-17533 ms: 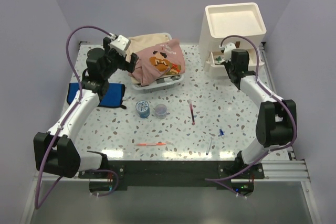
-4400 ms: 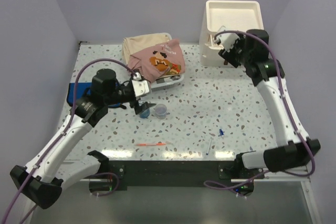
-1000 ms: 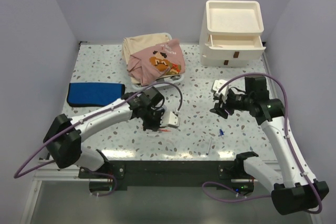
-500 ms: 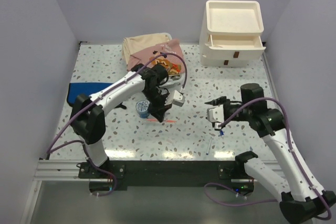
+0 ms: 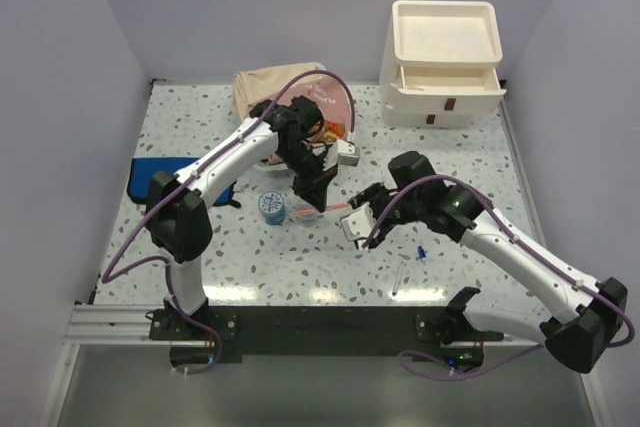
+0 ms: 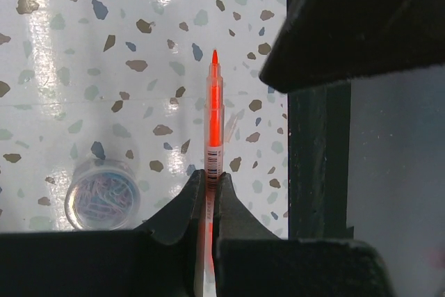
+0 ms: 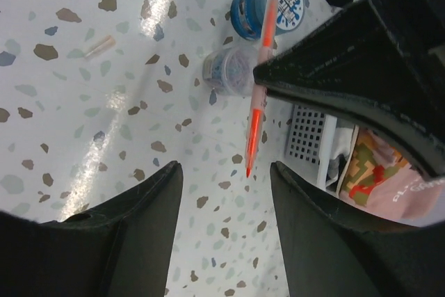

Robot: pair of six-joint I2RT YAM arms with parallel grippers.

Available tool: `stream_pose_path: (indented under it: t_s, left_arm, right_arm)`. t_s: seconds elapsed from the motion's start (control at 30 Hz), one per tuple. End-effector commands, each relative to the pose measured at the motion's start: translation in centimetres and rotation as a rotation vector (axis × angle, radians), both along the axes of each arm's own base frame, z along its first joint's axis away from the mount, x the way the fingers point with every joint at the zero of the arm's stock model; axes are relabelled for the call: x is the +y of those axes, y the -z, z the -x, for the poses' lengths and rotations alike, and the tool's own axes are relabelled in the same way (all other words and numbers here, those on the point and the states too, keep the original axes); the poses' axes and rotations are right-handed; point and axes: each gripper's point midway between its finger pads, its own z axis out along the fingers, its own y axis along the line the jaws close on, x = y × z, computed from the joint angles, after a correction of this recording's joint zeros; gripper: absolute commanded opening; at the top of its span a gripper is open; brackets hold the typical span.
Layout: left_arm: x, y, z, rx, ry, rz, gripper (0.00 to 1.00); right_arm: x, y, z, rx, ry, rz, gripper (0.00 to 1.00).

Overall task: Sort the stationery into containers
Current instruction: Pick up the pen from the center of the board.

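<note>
Gripped an orange pen (image 6: 212, 116) tight in the closed left gripper (image 6: 208, 182), tip toward the half-open, empty right gripper (image 7: 224, 193); left tape roll (image 5: 271, 206), cup (image 6: 102, 193) and white pen (image 5: 399, 279) below both, unsorted.

Bare table (image 7: 42, 102) apparently beside cup (image 7: 229, 71)

Pen (image 6: 213, 113): bright orange, with a barcode label. Counter (image 5: 450, 162): white, flecked brown, grey and blue. Tape roll (image 5: 271, 206): blue, white patterned face. Drawer unit (image 5: 445, 47): cream; handles (image 5: 449, 103) brown. Left tool (image 6: 208, 184): black. Cloth (image 5: 150, 175): pink with a colourful print.
</note>
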Motion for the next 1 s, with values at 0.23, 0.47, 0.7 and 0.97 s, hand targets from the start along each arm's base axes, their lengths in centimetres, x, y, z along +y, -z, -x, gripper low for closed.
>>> stream_pose_path:
  t_s: [0.23,0.47,0.7,0.97]
  left_arm:
    - [-0.8,-1.3,-1.6,0.097,-0.083,0.048,0.0]
    - [-0.2,-1.3,-2.9,0.175,-0.156,0.079,0.0]
    - [0.0,-1.9,-3.5,0.19,-0.178,0.107,0.0]
    - [-0.1,-2.6,-3.2,0.217,-0.175,0.141,0.0]
  right_arm:
    - [4.1,-3.2,-3.6,-0.158,0.145,0.022,0.55]
    - [4.4,-2.7,-4.8,-0.171,0.205,0.086,0.5]
    - [4.3,-1.5,-4.7,-0.155,0.205,0.141,0.47]
    - [5.6,-1.0,-5.8,-0.163,0.217,0.144,0.42]
